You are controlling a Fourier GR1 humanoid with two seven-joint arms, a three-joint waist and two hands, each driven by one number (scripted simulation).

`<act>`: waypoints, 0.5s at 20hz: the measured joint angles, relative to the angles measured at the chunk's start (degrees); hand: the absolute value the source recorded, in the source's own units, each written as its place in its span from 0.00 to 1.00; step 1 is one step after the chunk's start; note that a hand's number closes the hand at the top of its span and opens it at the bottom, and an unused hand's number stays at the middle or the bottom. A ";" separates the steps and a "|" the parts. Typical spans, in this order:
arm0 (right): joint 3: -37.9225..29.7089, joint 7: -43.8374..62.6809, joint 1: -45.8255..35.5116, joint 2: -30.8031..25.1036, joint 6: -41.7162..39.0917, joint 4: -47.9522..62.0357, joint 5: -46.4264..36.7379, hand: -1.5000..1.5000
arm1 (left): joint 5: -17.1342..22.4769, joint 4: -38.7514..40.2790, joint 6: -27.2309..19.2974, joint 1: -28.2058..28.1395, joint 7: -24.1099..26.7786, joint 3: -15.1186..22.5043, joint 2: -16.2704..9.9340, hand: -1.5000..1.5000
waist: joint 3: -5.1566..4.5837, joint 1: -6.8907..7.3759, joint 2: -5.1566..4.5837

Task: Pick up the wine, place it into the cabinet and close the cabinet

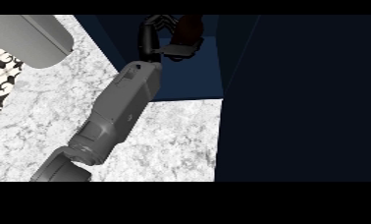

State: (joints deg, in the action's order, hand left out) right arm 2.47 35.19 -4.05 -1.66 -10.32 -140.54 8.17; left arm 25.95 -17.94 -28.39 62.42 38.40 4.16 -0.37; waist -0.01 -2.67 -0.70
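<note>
— Since the cabinet (192,78) stands open, what is inside it?

— Only the wine (190,29) shows in there, a dark reddish-brown bottle far back in the navy interior, near the view's upper edge. One hand (163,34) has reached in with it, black fingers (148,39) curled round the bottle and the thumb against its lower part, so the bottle is grasped, not released. Whether it rests on the cabinet's floor or hangs above it, I cannot tell.

— Which hand is it?

— I cannot say for sure. A single grey forearm (119,105) rises from the lower left edge and slants up into the opening. No second hand shows.

— Any label or writing on the bottle?

— Nothing readable; the hand hides much of it and the rest is dark.

— What else is around?

— A white marbled worktop (167,139) runs under the forearm up to the cabinet's front edge. At the upper left lies a rounded grey shape (39,39), and below it at the left edge a patch of black-and-white pattern (7,73); I cannot tell what either is. A tall dark navy panel (297,100) fills the right side, just beside the opening; it may be the cabinet's door. The forearm crosses the cabinet's threshold.
</note>
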 measured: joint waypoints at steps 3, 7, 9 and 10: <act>0.61 -0.37 0.15 0.48 0.05 0.22 -0.12 0.00 | 1.57 1.18 1.25 0.47 0.63 -2.18 0.37 1.00 | 0.02 0.07 0.00; 1.23 -0.54 0.20 0.68 -0.03 0.14 -0.13 0.00 | 3.05 2.76 3.09 0.97 2.27 -4.04 0.42 1.00 | 0.15 -0.34 0.05; 1.65 -0.60 0.90 0.79 -0.13 0.01 -0.08 0.00 | 3.38 3.60 4.17 1.10 3.17 -4.65 0.41 1.00 | 0.20 -0.51 0.08; 1.82 -0.01 0.45 0.78 0.12 -0.08 -0.04 0.00 | 3.80 4.05 4.14 1.39 3.12 -4.80 0.41 1.00 | 0.17 -0.59 0.07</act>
State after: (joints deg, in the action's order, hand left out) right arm 4.29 35.18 -3.60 -0.87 -10.20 -140.62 8.13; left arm 29.75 -13.90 -24.25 63.81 41.52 -0.64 0.04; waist 0.16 -3.26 -0.63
